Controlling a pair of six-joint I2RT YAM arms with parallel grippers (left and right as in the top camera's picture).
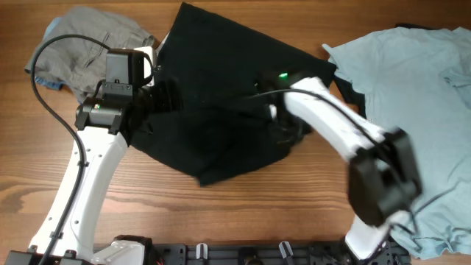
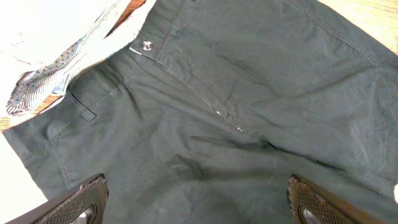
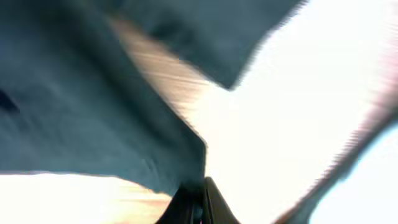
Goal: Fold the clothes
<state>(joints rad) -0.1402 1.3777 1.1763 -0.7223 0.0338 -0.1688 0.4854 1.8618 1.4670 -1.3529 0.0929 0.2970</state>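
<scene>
From overhead, the black trousers lay spread and rumpled across the middle of the desk, apparently pulled out flat so they could be folded. A grey garment lay bunched just off their far left corner, and a light blue t-shirt lay to their right, touching or slightly overlapping their edge. Both looked set aside for later. The left tool sat over the trousers' left side and the right tool over their right-centre, one at each side as if to share one fold.

In the left wrist view, the left tool was released, its jaws standing wide apart and empty above the cloth. The trousers filled the view directly below and ahead of it. Their waistband button and fly ran diagonally beyond the tool, with a belt loop to the left. It was probably poised to come down on the waistband area.

The right wrist view was heavily blurred. There the right tool appeared clenched, with an edge of the dark cloth running down into its closed jaws. The cloth hung up and to the left of the tool, lifted off the pale desk, most likely so that side could be carried over
</scene>
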